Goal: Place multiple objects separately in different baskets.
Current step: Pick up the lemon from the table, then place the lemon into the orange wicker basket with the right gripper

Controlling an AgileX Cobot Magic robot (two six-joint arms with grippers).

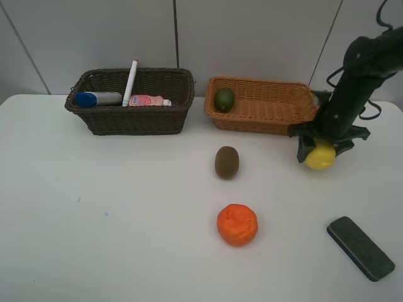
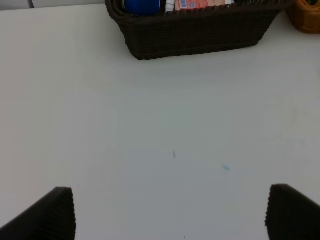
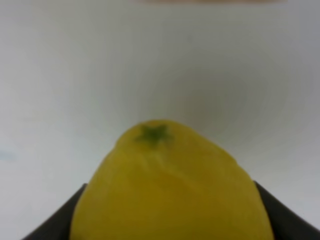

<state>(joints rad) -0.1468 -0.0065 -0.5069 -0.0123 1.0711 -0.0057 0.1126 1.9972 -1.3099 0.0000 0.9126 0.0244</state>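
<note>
Lemon (image 1: pixel 320 157): yellow, at the right of the table, just off the tan basket's front right corner and inside the right gripper.
Right gripper (image 1: pixel 320 153): jaws clamped on the lemon's two sides.
Left gripper (image 2: pixel 171 200): jaws wide apart with nothing between them, over bare table, facing the dark basket.
Table (image 1: pixel 94 220): white and matt, with a few faint specks.
Room: pale wall panels (image 1: pixel 252 38) with dark seams behind the table.
Dark basket (image 1: pixel 132 119): back left, holding a blue-capped bottle (image 1: pixel 97 99), a pink bottle (image 1: pixel 149 100) and a white marker (image 1: pixel 131 82) that leans on the rear rim.
Tan basket (image 1: pixel 264 119): just right of the dark one, not touching it, with a lime (image 1: pixel 224 99) in its left end.
Loose things: a kiwi (image 1: pixel 227 162) sits before the tan basket, an orange (image 1: pixel 237 224) is nearer the front, and an eraser (image 1: pixel 361 248) lies front right. All are well apart.
High view alone: the tan basket's contents and the loose things.
Right wrist view alone: a green star-shaped stem mark on the lemon, and a dark finger at each flank. Whether the lemon rests on the table cannot be told.
Left wrist view alone: the left gripper's fingers.
</note>
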